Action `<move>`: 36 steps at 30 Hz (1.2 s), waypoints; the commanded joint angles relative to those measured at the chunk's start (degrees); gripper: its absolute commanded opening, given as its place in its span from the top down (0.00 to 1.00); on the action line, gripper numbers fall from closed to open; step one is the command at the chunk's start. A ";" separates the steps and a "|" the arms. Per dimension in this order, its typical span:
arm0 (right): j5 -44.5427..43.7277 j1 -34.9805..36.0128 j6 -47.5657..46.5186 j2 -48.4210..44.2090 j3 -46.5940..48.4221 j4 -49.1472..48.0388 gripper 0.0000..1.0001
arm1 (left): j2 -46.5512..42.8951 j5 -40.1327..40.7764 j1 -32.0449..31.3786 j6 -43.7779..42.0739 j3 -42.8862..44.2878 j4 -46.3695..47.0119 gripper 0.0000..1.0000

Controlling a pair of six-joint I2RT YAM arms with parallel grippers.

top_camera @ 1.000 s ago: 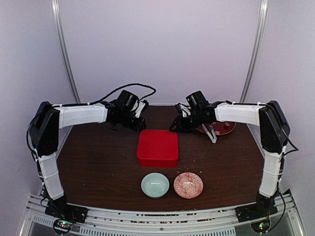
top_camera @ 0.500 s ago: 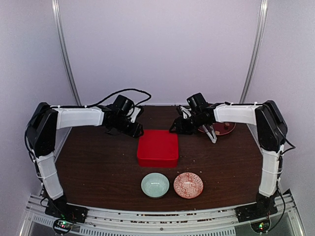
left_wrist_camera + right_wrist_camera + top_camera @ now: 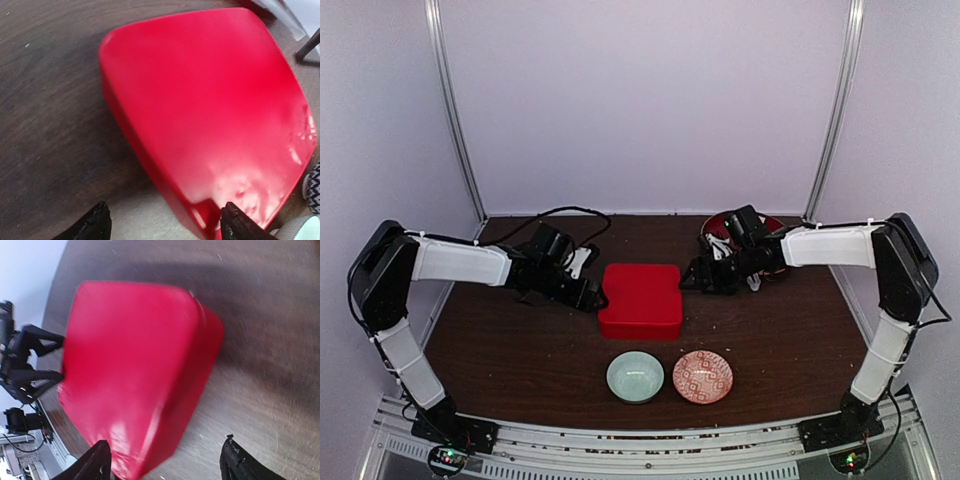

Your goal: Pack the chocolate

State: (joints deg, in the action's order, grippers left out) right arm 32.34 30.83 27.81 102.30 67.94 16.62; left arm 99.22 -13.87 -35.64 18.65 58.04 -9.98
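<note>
both open, nothing held | my left gripper [image 3: 165, 226] just left of red box [image 3: 640, 300], my right gripper [image 3: 162, 465] just right | equally near, lid on

Overhead view facing table [image 3: 500, 340]; wrist views close, sharing red box [image 3: 200, 110]

The box [image 3: 640, 298] is plain glossy red on a dark brown wood-grain table [image 3: 510, 340]. At its six o'clock are a pale green bowl [image 3: 635, 376] and a red-and-white patterned bowl [image 3: 702, 375]. The left gripper [image 3: 165, 220] and right gripper [image 3: 165, 460] are black.
</note>
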 commanded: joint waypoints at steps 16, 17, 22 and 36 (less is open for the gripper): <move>-5.98 -4.64 -4.71 -21.11 -6.18 2.05 0.08 | -3.15 0.33 -1.85 -0.14 4.58 2.77 0.03; -6.76 -4.90 -5.26 -22.61 -6.22 2.35 0.06 | -4.67 1.40 -1.55 -0.24 4.47 1.95 0.02; -12.31 -6.64 -6.97 -31.26 -6.56 3.49 0.00 | -13.68 5.45 2.15 0.16 3.42 -1.80 0.02; -15.58 -14.21 -1.70 -49.16 -22.66 -6.09 0.00 | -35.44 22.58 8.47 5.05 -3.58 -10.96 0.02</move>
State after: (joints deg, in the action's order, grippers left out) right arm 17.45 17.87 23.66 55.40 50.57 14.70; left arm 66.41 3.11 -27.38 21.82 58.39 -17.87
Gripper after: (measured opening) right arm 0.997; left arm 0.977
